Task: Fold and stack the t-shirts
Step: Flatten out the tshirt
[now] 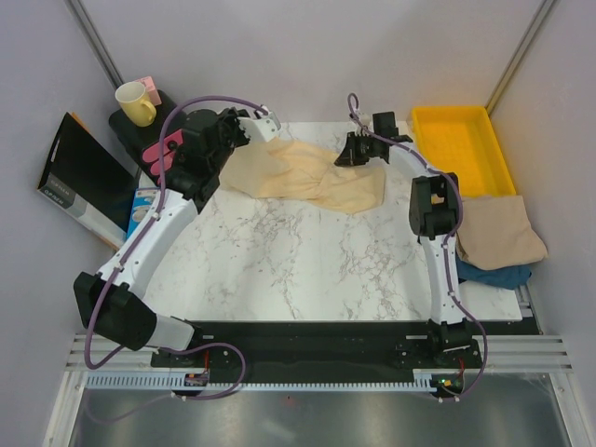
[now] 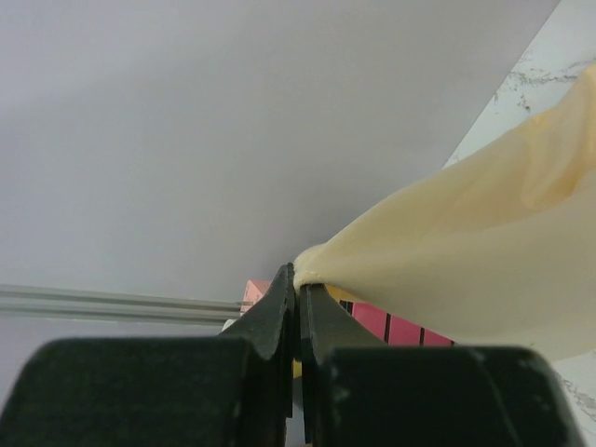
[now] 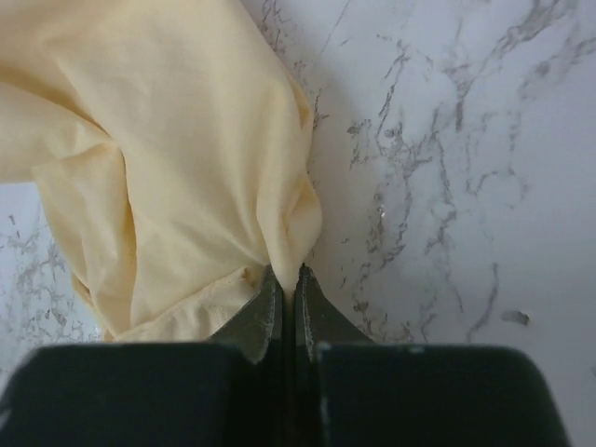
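Both arms have cloth pinched. The left gripper (image 2: 296, 277) is clamped on a small bunch at the far-left end of the cream t-shirt (image 1: 307, 177), held up off the table (image 1: 307, 279). The right gripper (image 3: 287, 279) is clenched on a gathered fold at the shirt's far-right end, low against the marble. Between them the shirt lies crumpled and twisted across the far part of the table (no sleeve or hem can be picked out for certain). A second, tan shirt (image 1: 500, 233) lies folded at the right edge on a blue cloth (image 1: 494, 276), just nearer than the yellow tray (image 1: 461, 149).

Each grip looks like a mere pinch, so a firm pull apart to spread the shirt could slip the thin cotton out of one side. The right jaws seem to bite a bunched fold, not a single edge. If several layers are caught, the shirt would likely open twisted and fold crooked. The left arm also works close to the yellow mug (image 1: 136, 102) at the far left, and a wide swing that way might knock it.
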Motion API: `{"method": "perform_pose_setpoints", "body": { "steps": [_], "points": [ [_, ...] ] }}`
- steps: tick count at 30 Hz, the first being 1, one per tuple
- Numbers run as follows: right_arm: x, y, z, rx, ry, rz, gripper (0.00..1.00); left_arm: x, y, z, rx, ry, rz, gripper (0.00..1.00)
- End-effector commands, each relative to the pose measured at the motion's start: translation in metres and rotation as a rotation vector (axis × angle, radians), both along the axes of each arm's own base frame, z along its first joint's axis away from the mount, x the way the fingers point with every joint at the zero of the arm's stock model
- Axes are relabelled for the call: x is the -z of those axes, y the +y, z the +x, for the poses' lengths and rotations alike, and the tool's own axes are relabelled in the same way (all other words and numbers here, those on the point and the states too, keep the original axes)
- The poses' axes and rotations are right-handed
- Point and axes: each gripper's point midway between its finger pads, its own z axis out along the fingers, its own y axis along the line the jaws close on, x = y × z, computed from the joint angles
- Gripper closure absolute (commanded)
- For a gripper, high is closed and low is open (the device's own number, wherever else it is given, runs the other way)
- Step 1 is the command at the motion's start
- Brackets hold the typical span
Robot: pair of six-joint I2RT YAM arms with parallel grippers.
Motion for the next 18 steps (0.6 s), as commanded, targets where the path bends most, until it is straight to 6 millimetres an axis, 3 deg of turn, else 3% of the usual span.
{"method": "perform_pose_setpoints", "body": {
  "steps": [1, 2, 4, 5, 8, 11, 15, 18],
  "points": [
    [-0.105, -0.039, 0.02, 0.053, -0.294, -0.17, 1.0, -0.028, 0.001, -0.012, 0.021, -0.106, -0.018, 0.98],
    [-0.132, -0.056, 0.027, 0.108, -0.362, -0.224, 1.0, -0.028, 0.002, -0.01, 0.017, -0.124, -0.023, 0.98],
    [-0.161, -0.075, 0.034, 0.134, -0.475, -0.324, 1.0, -0.026, 0.001, -0.009, 0.019, -0.133, -0.026, 0.98],
    [-0.189, -0.092, 0.039, 0.188, -0.544, -0.382, 1.0, -0.028, 0.001, -0.007, 0.016, -0.15, -0.033, 0.98],
    [-0.242, -0.125, 0.046, 0.278, -0.689, -0.487, 1.0, -0.029, 0.006, 0.001, -0.014, -0.19, -0.036, 0.98],
    [-0.283, -0.157, 0.046, 0.391, -0.791, -0.602, 1.0, -0.044, 0.014, 0.013, -0.066, -0.273, -0.056, 0.98],
    [-0.317, -0.181, 0.039, 0.46, -0.904, -0.713, 1.0, -0.07, 0.027, 0.028, -0.117, -0.358, -0.084, 0.98],
    [-0.324, -0.205, 0.036, 0.517, -0.909, -0.804, 1.0, -0.09, 0.039, 0.04, -0.146, -0.408, -0.091, 0.98]
  ]
}}
